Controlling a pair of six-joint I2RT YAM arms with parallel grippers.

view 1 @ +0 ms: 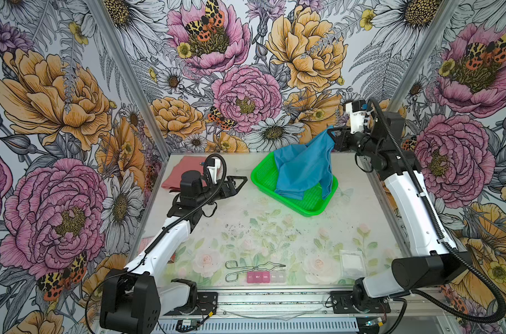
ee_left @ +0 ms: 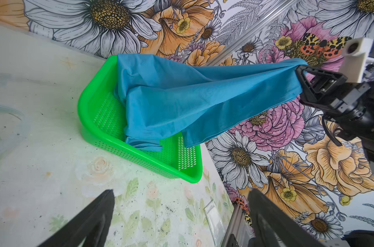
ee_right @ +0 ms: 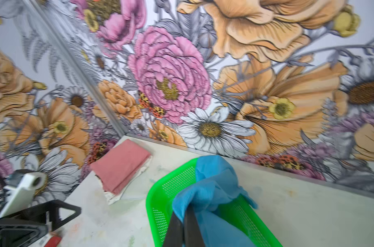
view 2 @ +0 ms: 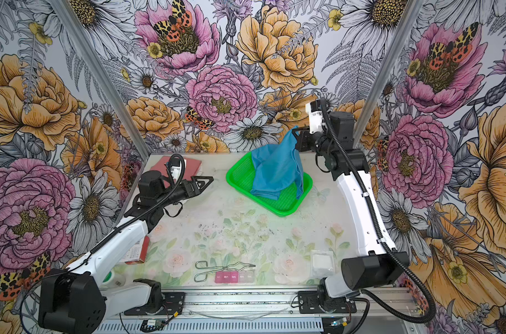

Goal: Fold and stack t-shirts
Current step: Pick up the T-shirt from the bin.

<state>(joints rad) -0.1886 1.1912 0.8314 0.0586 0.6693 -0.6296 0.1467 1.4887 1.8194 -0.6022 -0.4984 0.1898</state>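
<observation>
Floral wallpaper (view 1: 72,86) is wrapping round three sides of a pale table (view 1: 231,219) printed with faded roses. Toward the back of it a green basket (view 1: 312,208) is sitting, and the sky-blue t-shirt (view 1: 301,170) is rising out of it like a stretched tent. Its lower folds are resting on the basket floor, while one bunched corner is being held up above the basket's far right side by the right gripper (view 1: 330,132), whose fingers are pinching together on the cloth, as the right wrist view is showing close up. The left gripper (view 1: 243,181) is hovering above the table just left of the basket and pointing toward it, its fingers standing wide apart and holding nothing. Behind the left arm, in the back left corner, the salmon-pink t-shirt (ee_right: 119,166) is lying folded on top of a white t-shirt (ee_right: 115,195), whose edge is peeking out beneath it. Along the front edge, metal tongs (view 1: 246,267) are lying beside a pink pill organiser (view 1: 264,277), and a small white gauze square (view 1: 352,261) is lying near the right arm's base, well apart from the basket
</observation>
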